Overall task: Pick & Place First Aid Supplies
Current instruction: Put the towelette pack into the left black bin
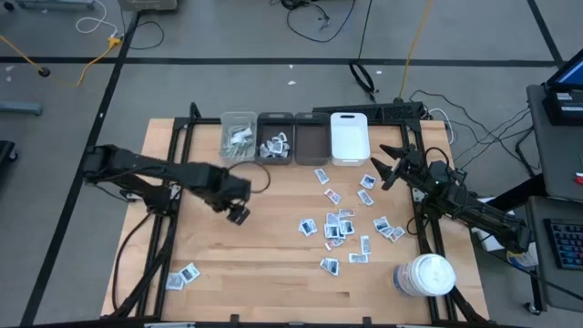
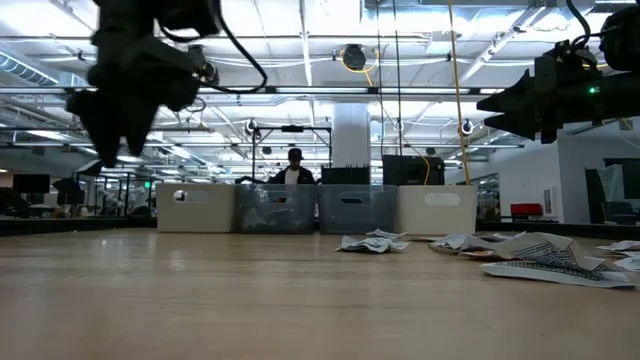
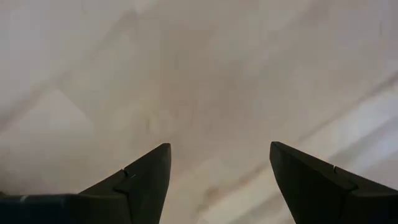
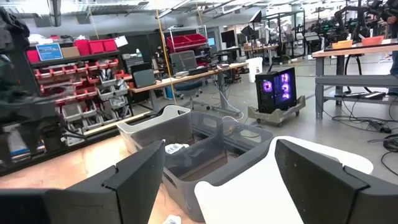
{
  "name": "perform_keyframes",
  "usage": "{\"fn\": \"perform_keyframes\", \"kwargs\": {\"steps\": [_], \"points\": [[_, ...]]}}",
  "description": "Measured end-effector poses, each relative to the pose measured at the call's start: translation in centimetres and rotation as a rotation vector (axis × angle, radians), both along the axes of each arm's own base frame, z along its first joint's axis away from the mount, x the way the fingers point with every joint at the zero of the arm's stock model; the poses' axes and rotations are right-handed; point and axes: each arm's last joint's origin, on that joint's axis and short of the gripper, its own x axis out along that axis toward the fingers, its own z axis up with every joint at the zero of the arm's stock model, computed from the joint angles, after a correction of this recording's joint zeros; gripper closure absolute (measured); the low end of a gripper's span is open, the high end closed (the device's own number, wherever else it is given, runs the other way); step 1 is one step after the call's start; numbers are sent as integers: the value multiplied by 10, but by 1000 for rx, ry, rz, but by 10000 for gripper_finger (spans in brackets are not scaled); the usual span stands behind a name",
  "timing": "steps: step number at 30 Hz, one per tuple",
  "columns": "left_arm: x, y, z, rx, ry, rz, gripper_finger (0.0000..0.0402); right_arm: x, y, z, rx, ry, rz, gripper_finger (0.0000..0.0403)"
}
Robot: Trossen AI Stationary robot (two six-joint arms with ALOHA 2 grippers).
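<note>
Your left gripper (image 1: pixel 239 215) hangs spread and empty over bare wood, left of centre in the high view; your right gripper (image 1: pixel 387 166) waits spread by the four bins (image 1: pixel 294 137) at upper centre. Roughly twenty sachets (image 1: pixel 339 223) lie scattered right of centre, though overlaps blur the count; two more (image 1: pixel 183 274) sit lower left. One jar (image 1: pixel 424 275) stands lower right.
</note>
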Motion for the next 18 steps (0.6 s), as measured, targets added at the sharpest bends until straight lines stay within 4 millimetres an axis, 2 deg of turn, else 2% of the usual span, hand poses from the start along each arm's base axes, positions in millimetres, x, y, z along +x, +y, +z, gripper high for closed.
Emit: {"fn": "perform_keyframes", "kwargs": {"steps": [5,18], "points": [[-13,-29,-2,-22,19,1,125,0,0,0,0,0,-1,105],[-45,-99,-6,-40,78,-89,151,0,0,0,0,0,0,105]]}}
